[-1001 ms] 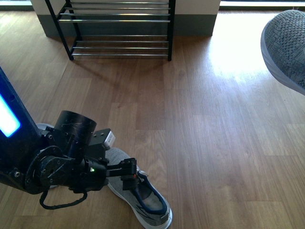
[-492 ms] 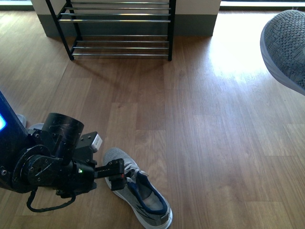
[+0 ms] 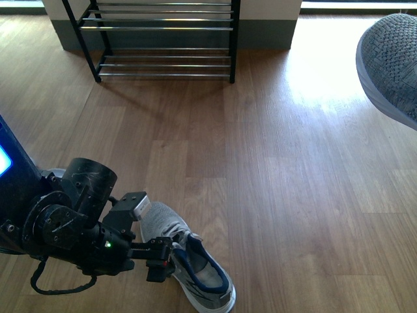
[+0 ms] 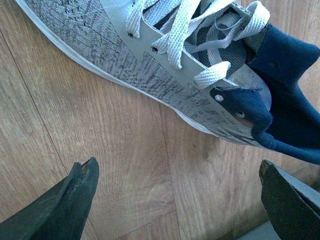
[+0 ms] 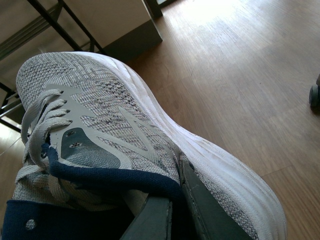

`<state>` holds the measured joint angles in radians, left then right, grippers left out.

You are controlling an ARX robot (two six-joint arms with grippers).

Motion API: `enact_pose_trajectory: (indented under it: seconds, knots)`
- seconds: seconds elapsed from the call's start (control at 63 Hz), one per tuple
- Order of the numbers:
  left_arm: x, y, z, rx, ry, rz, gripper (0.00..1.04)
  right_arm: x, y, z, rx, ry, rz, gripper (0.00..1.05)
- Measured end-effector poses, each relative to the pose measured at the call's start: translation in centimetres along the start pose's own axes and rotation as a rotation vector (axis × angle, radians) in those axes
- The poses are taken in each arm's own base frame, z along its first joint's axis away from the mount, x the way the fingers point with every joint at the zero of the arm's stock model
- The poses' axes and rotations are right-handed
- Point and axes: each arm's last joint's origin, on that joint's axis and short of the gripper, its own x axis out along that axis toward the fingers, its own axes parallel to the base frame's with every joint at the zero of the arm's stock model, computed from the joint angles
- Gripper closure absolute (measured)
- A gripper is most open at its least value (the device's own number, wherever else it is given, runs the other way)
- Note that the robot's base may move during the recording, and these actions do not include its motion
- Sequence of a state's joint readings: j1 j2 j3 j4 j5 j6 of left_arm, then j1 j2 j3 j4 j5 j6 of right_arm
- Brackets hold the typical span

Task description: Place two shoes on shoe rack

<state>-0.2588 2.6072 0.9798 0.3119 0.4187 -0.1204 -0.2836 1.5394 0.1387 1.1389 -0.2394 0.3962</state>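
1. Front view: at near left the left gripper [image 3: 161, 255] hangs low over the wooden floor [image 3: 293, 195]. Its tips sit just beside the navy collar of the floor shoe [image 3: 195, 270]. This grey knit sneaker rests on its white sole with its toe turned away and somewhat left and its heel nearest the camera.
2. In the left wrist view, the two dark fingers [image 4: 65, 205] of the left gripper [image 4: 177, 167] stand spread wide with only bare planks between them. The floor shoe [image 4: 150, 65] lies just past the tips, its white laces loose and its navy tongue and lining showing. Nothing is grasped.
3. At the far right edge of the front view, the raised shoe [image 3: 391, 62] is held off the floor, with only its grey knit toe and white sole rim in frame.
4. The right wrist view shows the right gripper [image 5: 177, 200] clamped on the navy collar of the raised shoe [image 5: 115, 125], with one grey finger [image 5: 205, 215] against its side.
5. The shoe rack [image 3: 163, 29], with a black frame and silver rods, stands at far left-centre against a grey skirting [image 3: 267, 36]. A stretch of floor separates it from both shoes.
6. A small dark wheel [image 5: 314, 95] sits on the floor at the edge of the right wrist view.
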Motion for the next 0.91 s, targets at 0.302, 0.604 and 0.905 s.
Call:
enact_pose_trajectory:
  seconds: [0.302, 0.604, 0.905]
  knots:
    - [-0.05, 0.23, 0.51, -0.059, -0.133, 0.174, 0.09, 0.0, 0.0, 0.0, 0.0, 0.0, 0.0, 1.03]
    - [-0.17, 0.05, 0.68, -0.162, -0.229, 0.167, 0.09, 0.0, 0.0, 0.0, 0.0, 0.0, 0.0, 1.03]
    - [-0.16, 0.09, 0.62, -0.186, -0.256, 0.249, 0.09, 0.0, 0.0, 0.0, 0.0, 0.0, 0.0, 1.03]
